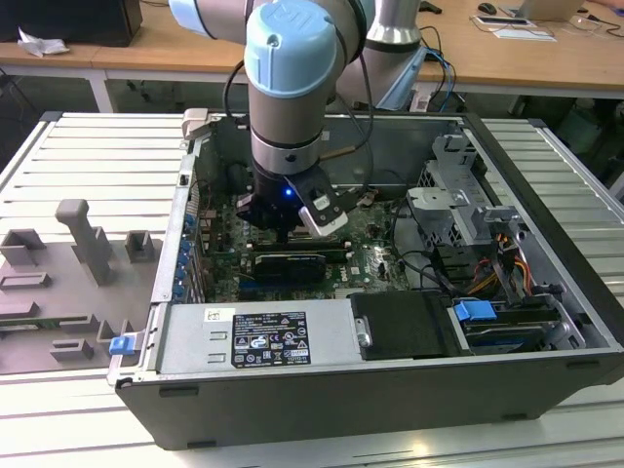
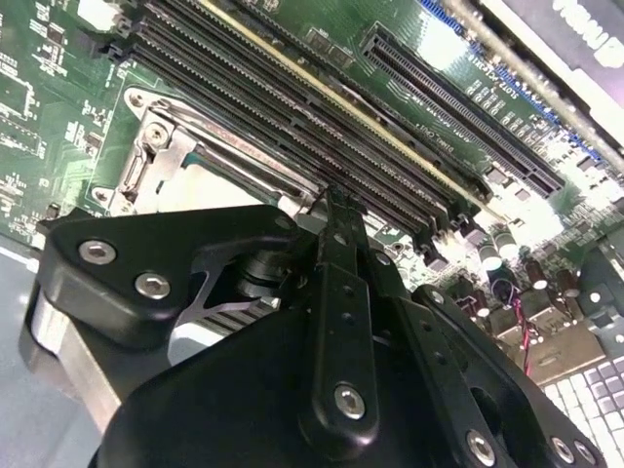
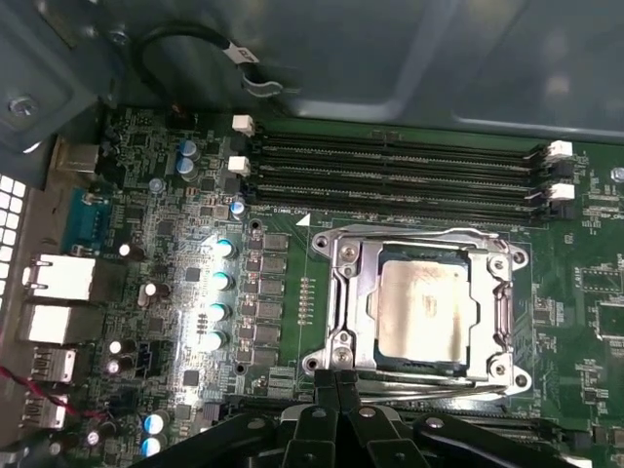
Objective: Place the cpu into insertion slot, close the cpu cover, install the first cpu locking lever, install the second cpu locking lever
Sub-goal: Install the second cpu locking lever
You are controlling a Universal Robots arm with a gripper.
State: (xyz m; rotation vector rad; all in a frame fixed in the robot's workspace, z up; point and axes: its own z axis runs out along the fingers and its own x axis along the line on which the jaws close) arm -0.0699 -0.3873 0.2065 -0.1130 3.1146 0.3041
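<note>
Claw (image 3: 336,390), fingers pressed together, is held at the insertion slot's (image 3: 421,310) edge; the cpu (image 3: 422,308) is seated under the closed cpu cover (image 3: 353,278), so lever locking is judged in hand.

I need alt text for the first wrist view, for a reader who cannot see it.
The cpu sits in the insertion slot on a green board, framed by the cpu cover. The gripper is at the slot's edge; memory slots lie beyond.

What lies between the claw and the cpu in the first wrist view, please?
In the first wrist view, the cpu cover's silvery near edge lies between the claw and the cpu.
</note>
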